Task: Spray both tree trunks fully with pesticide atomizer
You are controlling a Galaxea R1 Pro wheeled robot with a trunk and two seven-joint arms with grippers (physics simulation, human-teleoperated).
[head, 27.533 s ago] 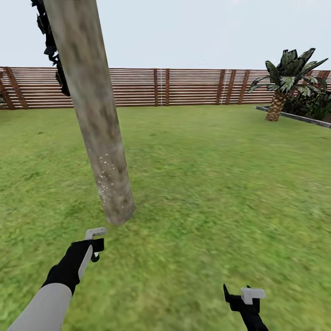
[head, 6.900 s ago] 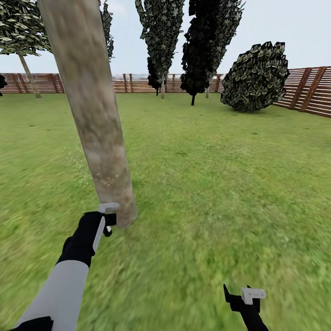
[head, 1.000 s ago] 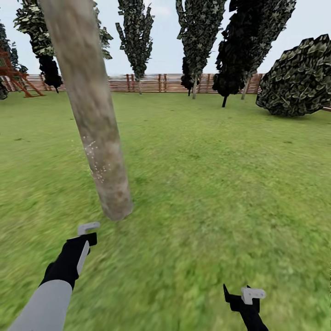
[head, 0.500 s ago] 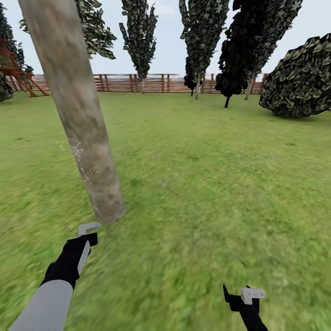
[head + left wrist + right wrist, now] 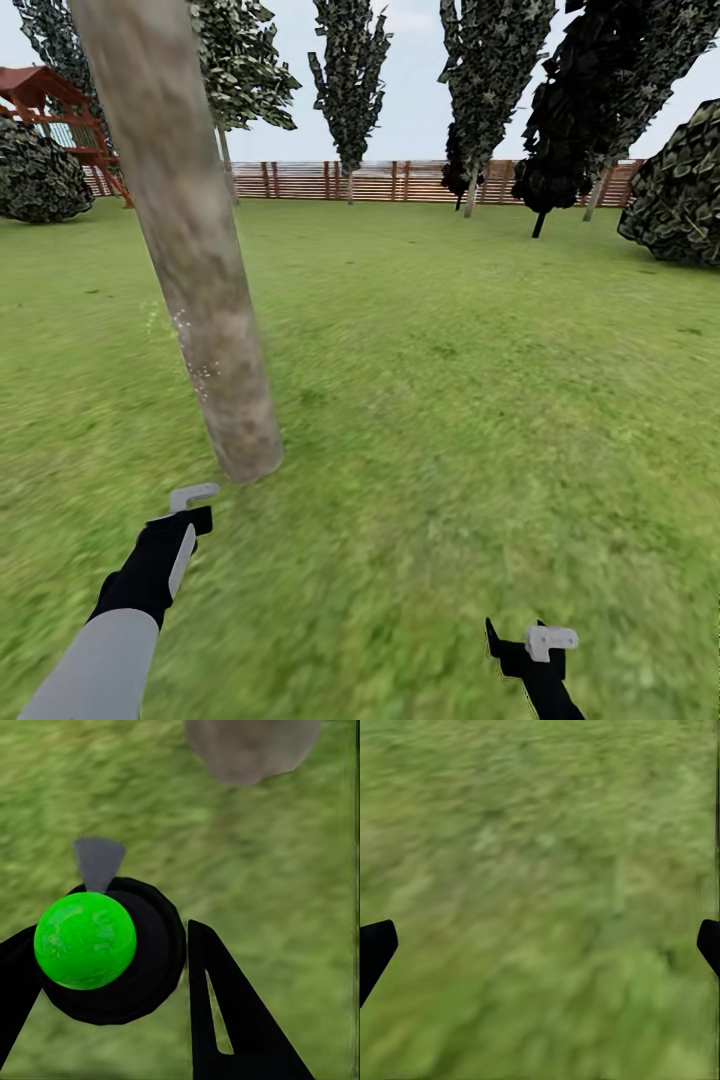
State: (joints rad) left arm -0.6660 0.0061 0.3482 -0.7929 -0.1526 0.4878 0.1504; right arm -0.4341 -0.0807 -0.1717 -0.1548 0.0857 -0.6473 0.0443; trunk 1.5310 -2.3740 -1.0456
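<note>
Left wrist view shows the pesticide atomizer [image 5: 101,956] clamped between my left gripper's [image 5: 112,982] two black fingers [image 5: 225,1012], its bright green cap facing the camera, a black round body under it and a grey nozzle pointing towards the base of the tree trunk [image 5: 251,746]. From the head view, my left gripper [image 5: 185,520] holds the atomizer [image 5: 192,497] just short of the foot of the thick pale mottled trunk [image 5: 190,250], which rises at a lean up past the top edge; pale specks dot its bark partway up. Blurry green lawn [image 5: 450,400] spreads all round. My right gripper [image 5: 535,650] hangs low over the grass, well apart from the trunk, its fingers [image 5: 375,949] spread wide with nothing between them. Farther off stand dark cypresses [image 5: 350,80], a rounded bush [image 5: 685,190], the slatted wooden fence [image 5: 400,180], and a red-roofed play structure [image 5: 55,100].
</note>
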